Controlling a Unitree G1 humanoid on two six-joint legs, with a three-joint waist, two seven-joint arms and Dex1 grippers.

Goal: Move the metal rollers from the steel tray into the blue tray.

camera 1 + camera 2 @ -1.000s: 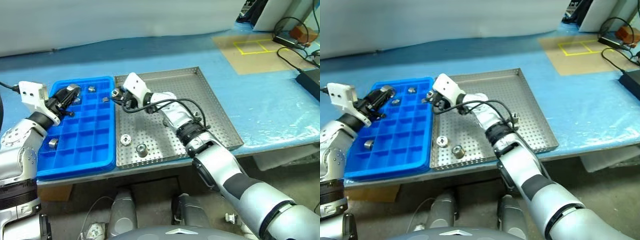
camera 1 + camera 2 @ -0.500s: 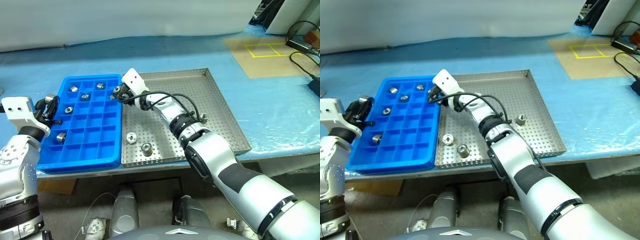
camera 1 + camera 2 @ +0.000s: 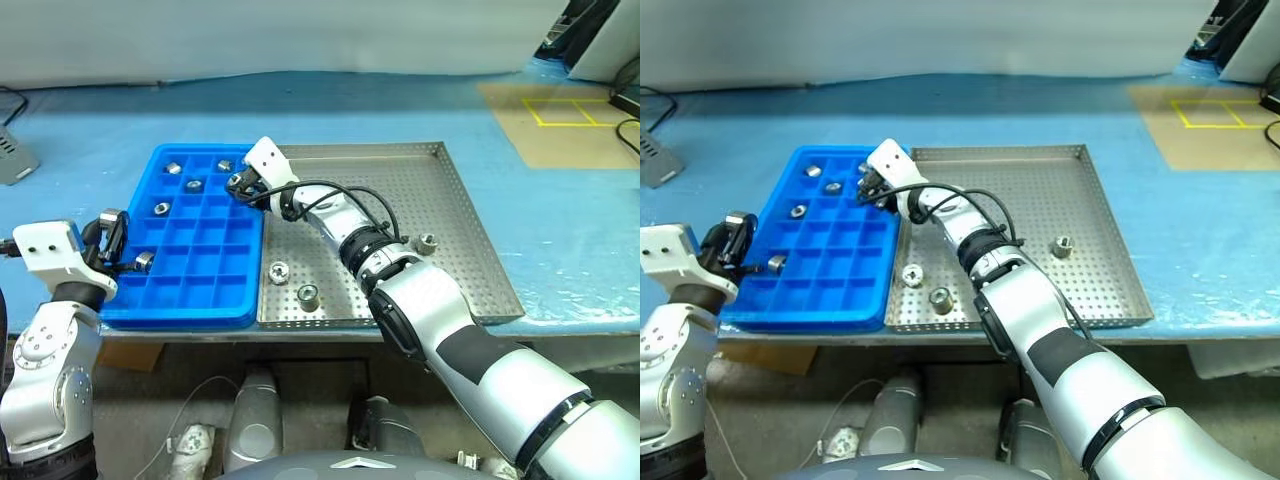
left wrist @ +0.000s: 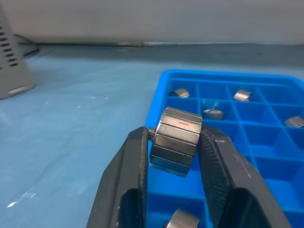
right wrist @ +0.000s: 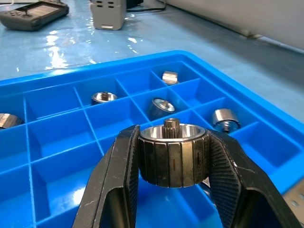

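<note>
Blue tray (image 3: 200, 270): sits on the table's near left, touching the steel tray's left rim; a grid of small square compartments.
Rollers in blue tray: six loose metal rollers (image 3: 161, 209), each in its own compartment. Four lie along the far rows, one in the left column further back, one (image 3: 145, 261) at the near left edge.
Steel tray (image 3: 450, 230): right of the blue tray, perforated floor.
Rollers in steel tray: three, two close together near the front left (image 3: 279, 271), one alone toward the right (image 3: 427, 243).
Left gripper (image 4: 173, 142): clamped on a roller, off the blue tray's near left corner.
Right gripper (image 5: 173, 154): clamped on a roller, over the blue tray's far right compartments.
Rollers counted: eleven.
</note>
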